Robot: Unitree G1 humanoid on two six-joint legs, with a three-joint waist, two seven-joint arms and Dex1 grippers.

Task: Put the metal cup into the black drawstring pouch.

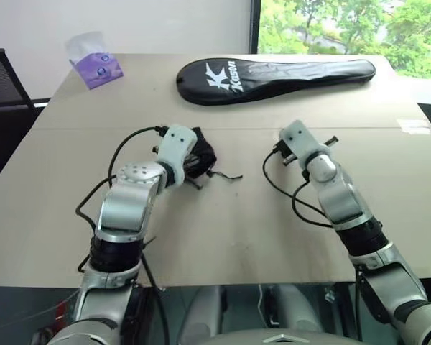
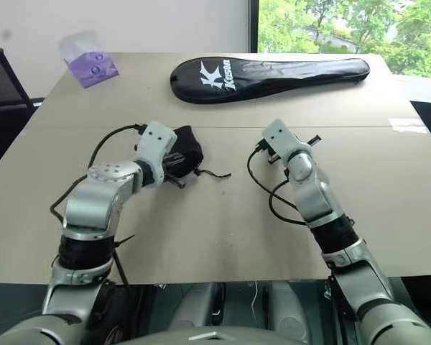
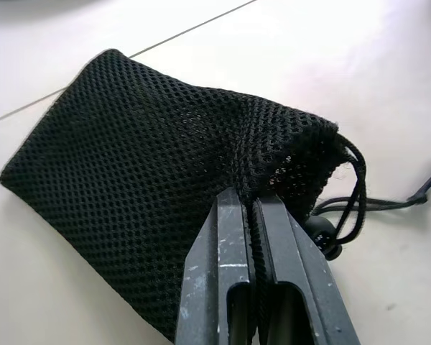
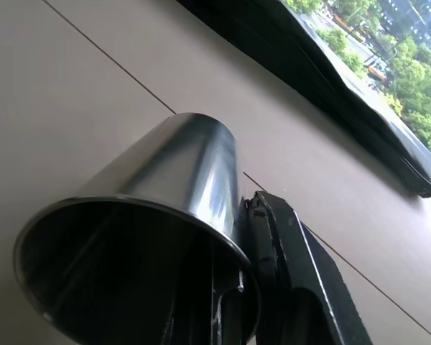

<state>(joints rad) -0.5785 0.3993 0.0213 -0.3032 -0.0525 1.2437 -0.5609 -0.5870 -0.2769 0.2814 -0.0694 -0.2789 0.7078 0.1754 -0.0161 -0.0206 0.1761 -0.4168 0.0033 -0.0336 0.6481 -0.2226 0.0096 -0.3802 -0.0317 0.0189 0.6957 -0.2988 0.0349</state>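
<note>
The black drawstring pouch [image 3: 151, 165] is a mesh bag lying on the table [image 1: 223, 230], left of centre, also seen in the head view [image 1: 202, 154]. My left gripper [image 3: 253, 201] is shut on the fabric beside the pouch's gathered mouth. The cord and bead [image 3: 323, 233] trail to the side of the pouch. The metal cup [image 4: 165, 172] is shiny steel, with its open rim facing the wrist camera. My right gripper [image 4: 241, 215] is shut on the cup's wall, one finger inside and one outside. The right hand [image 1: 299, 142] is right of centre, about a hand's width from the pouch.
A long black racket cover [image 1: 273, 77] with white lettering lies across the far side of the table. A purple tissue pack [image 1: 95, 66] sits at the far left corner. A black chair [image 1: 0, 79] stands off the left edge. Cables loop beside both wrists.
</note>
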